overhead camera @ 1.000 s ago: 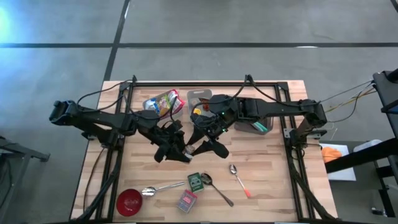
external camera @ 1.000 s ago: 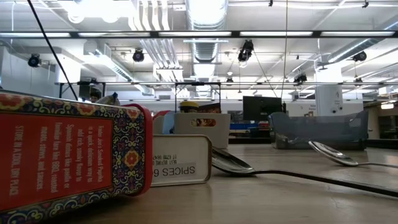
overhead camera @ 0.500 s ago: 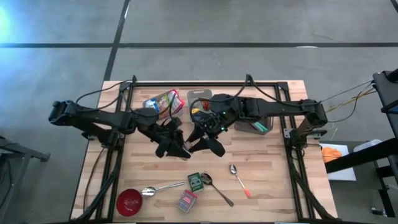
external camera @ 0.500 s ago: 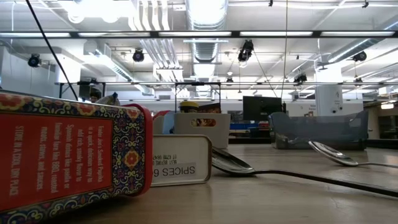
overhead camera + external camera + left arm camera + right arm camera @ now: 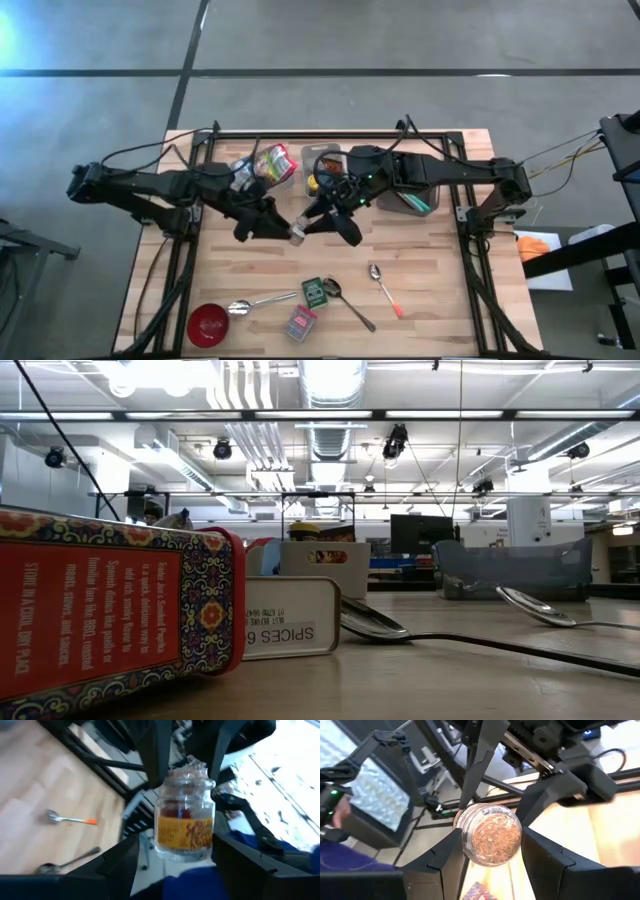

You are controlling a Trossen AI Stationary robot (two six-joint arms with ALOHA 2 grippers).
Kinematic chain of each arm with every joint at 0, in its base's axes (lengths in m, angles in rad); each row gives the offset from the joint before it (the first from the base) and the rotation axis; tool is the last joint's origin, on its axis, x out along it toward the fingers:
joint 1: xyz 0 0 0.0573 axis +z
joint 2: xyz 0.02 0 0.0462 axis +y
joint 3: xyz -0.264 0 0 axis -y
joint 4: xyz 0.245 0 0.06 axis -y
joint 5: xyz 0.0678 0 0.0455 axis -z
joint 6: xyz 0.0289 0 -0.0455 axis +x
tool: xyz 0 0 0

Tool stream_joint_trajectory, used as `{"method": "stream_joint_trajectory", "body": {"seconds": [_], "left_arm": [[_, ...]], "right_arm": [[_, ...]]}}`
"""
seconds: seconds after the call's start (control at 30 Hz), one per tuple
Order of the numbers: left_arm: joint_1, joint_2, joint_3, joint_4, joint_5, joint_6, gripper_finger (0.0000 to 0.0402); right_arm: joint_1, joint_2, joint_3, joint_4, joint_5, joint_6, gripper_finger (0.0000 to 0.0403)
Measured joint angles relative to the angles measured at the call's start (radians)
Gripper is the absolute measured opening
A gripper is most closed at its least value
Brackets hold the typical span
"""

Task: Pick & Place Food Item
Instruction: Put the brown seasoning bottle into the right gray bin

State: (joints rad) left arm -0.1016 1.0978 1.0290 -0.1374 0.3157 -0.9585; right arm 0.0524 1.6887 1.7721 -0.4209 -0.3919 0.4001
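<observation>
Midway, the spice jar [image 5: 184, 815] was clamped by the right gripper [image 5: 305, 226] alone, held above the table [image 5: 430, 290]. The pick appeared done; placement was judged outstanding.

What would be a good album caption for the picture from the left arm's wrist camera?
Small glass spice jar gripped by the fingers of the right gripper above the wooden table, where spoons lie.
</observation>
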Motion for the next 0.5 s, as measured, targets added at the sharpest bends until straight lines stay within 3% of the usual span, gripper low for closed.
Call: {"method": "stream_joint_trajectory", "body": {"seconds": [0.27, 0.5], "left_arm": [[0.011, -0.085, -0.001, -0.163, -0.171, -0.008, 0.0248], [0.011, -0.134, -0.002, -0.329, -0.275, -0.034, 0.0248]], "right_arm": [[-0.025, -0.034, 0.0, -0.107, 0.125, -0.036, 0.0172], [-0.129, -0.035, 0.0, -0.321, 0.285, -0.018, 0.0172]]}}
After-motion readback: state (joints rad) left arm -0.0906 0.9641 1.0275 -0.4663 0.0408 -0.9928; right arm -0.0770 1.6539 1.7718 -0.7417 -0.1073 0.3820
